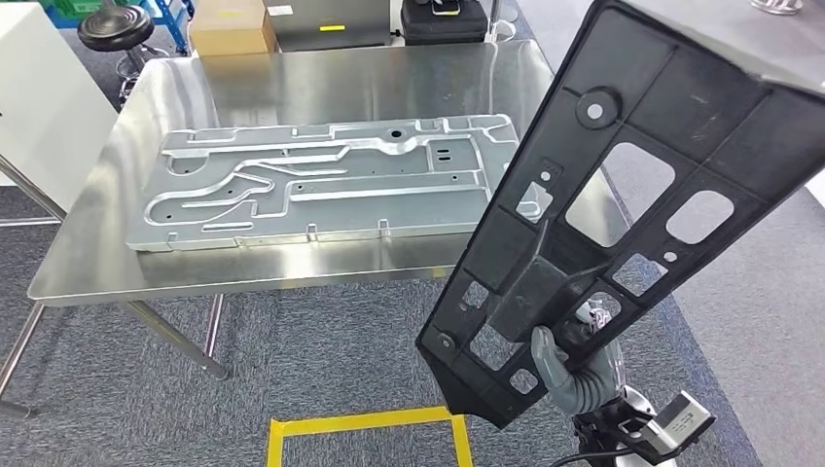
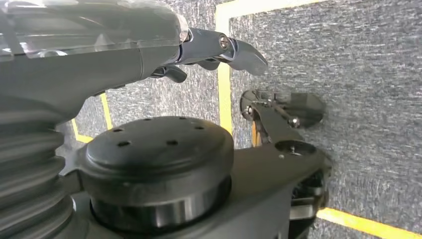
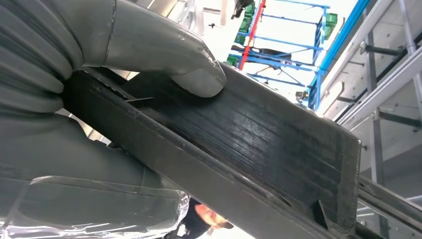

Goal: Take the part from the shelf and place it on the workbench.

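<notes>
Head view: black part [image 1: 623, 195] closest to camera, tilted, lower end gripped by right robot hand [image 1: 569, 365], held off the near-right corner of the desk [image 1: 321, 73], overlapping its edge. Silver stamped panel [image 1: 321, 180] lies flat on desk.
Left wrist view: left robot hand [image 2: 214, 50] holds nothing, fingers extended over carpet.
Right wrist view: thumb [image 3: 194, 74] presses on the part.

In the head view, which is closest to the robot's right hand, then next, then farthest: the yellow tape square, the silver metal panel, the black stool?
From the right hand:
1. Yellow tape square, on the carpet beside it.
2. Silver metal panel, on the steel table.
3. Black stool, beyond the table's far left corner.
</notes>
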Controlling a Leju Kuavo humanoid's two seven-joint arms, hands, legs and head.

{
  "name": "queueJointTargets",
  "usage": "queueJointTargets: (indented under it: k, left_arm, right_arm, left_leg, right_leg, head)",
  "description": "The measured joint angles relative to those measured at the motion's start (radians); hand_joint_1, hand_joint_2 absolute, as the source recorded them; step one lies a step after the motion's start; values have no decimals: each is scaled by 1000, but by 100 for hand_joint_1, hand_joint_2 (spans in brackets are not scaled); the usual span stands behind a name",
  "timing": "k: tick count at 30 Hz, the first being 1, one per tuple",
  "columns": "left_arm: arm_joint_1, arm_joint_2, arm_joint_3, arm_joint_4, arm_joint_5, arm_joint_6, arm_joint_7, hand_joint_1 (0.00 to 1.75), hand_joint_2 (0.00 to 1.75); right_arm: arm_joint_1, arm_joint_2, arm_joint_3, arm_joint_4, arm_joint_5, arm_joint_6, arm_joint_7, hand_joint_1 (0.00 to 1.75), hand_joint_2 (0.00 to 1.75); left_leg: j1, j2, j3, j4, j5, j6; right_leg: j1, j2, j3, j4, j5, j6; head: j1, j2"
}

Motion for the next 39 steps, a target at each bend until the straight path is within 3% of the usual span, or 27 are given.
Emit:
queueJointTargets:
  k: [2,4,5,6,7,9,11,14,16,17,19,20,21,22,24,26,28,31,35,39]
  left_arm:
    - [-1,0,0,0,0,-1,-1,0,175]
    - [0,0,-1,0,0,-1,-2,0,175]
    - [1,1,-1,0,0,-2,-2,0,175]
    - [2,1,-1,0,1,-2,-1,0,175]
    - [3,1,-1,0,1,-2,-1,0,175]
    - [3,1,-2,0,1,-2,1,0,175]
    - [3,2,-3,0,1,-3,4,0,175]
    - [3,2,-8,0,1,-3,6,0,175]
    - [3,2,-9,0,1,-3,5,0,175]
    - [2,2,-10,0,1,-3,4,0,175]
    - [1,3,-11,0,1,-3,3,0,175]
    - [2,2,-11,0,1,-3,3,0,175]
    - [3,2,-12,0,1,-3,3,0,175]
    - [4,2,-12,0,1,-4,3,0,175]
    - [4,2,-12,0,1,-5,3,0,175]
    - [2,2,-12,0,4,-6,3,0,175]
    - [1,2,-12,0,8,-6,4,0,175]
    - [0,3,-12,0,13,-5,5,0,175]
    - [0,3,-12,0,18,-3,4,0,175]
    - [1,3,-12,0,19,-3,4,0,175]
  right_arm:
    - [-1,0,0,0,0,0,0,175,175]
    - [-1,0,0,1,0,0,0,175,175]
    - [-1,0,0,2,0,0,0,175,175]
    - [-1,0,0,2,0,0,0,175,175]
    - [-1,0,0,3,1,-1,0,175,175]
    - [-1,0,0,3,3,-4,0,175,175]
    - [-2,0,0,3,7,-7,0,175,175]
    - [-1,0,0,2,9,-8,0,175,175]
    - [-1,0,0,-1,10,-9,0,175,175]
    - [0,0,0,-3,10,-9,0,175,175]
    - [3,0,0,-4,11,-10,0,175,175]
    - [6,0,0,-4,11,-10,0,175,175]
    - [9,0,0,-4,11,-11,0,175,175]
    - [10,0,0,-4,12,-11,0,175,175]
    - [11,0,0,-4,12,-11,0,175,175]
    - [10,0,0,-4,12,-10,0,175,175]
    - [9,0,-1,-4,13,-9,0,175,175]
    - [4,-1,-1,-3,14,-8,0,175,175]
    - [-4,-1,-1,0,14,-6,0,175,175]
    - [-4,-1,-1,1,14,-6,0,175,175]
  left_leg:
    - [3,1,-37,85,-43,-11]
    - [6,1,-117,228,-99,-19]
    - [6,1,-150,277,-106,-21]
    - [7,1,-167,289,-92,-21]
    - [7,1,-163,259,-58,-21]
    - [6,1,-115,126,30,-13]
    - [3,1,-77,26,70,-2]
    - [1,1,-69,4,66,14]
    - [5,1,-60,-5,65,25]
    - [7,2,-55,-9,64,30]
    - [6,2,-49,-9,58,36]
    - [5,2,-46,-9,55,36]
    - [5,1,-42,-9,51,36]
    - [5,1,-36,-9,47,35]
    - [5,0,-21,-9,36,31]
    - [1,-1,-13,-8,24,22]
    - [-1,-1,-11,-9,16,11]
    - [1,1,-13,15,-3,-6]
    - [6,2,-115,217,-99,-18]
    - [7,2,-147,271,-115,-19]
  right_leg:
    - [-4,-2,12,-7,-3,-10]
    - [-3,-4,19,-8,-10,-16]
    - [-2,-4,23,-7,-14,-17]
    - [-2,-3,28,-7,-19,-16]
    - [-2,-2,35,-7,-24,-15]
    - [-2,-1,53,-7,-37,-10]
    - [1,0,60,-4,-47,-1]
    - [2,0,60,-5,-54,14]
    - [0,-1,50,25,-74,26]
    - [-1,-2,28,71,-96,30]
    - [-5,-2,-48,204,-148,37]
    - [-6,-2,-85,260,-160,39]
    - [-6,-2,-108,284,-152,40]
    - [-6,-2,-110,266,-123,39]
    - [-6,-3,-66,139,-36,33]
    - [-1,-4,-21,32,8,23]
    - [5,-3,-11,11,3,12]
    - [0,-1,-1,1,2,-6]
    - [-1,-5,13,-5,-6,-21]
    - [-1,-6,15,-4,-10,-22]
  head:
    - [0,0]
    - [0,0]
    - [0,0]
    - [0,0]
    - [0,0]
    - [0,0]
    - [0,0]
    - [0,0]
    - [0,0]
    - [0,0]
    - [0,0]
    - [0,0]
    - [0,0]
    - [0,0]
    - [0,0]
    - [0,0]
    - [0,0]
    - [0,0]
    - [0,0]
    - [0,0]
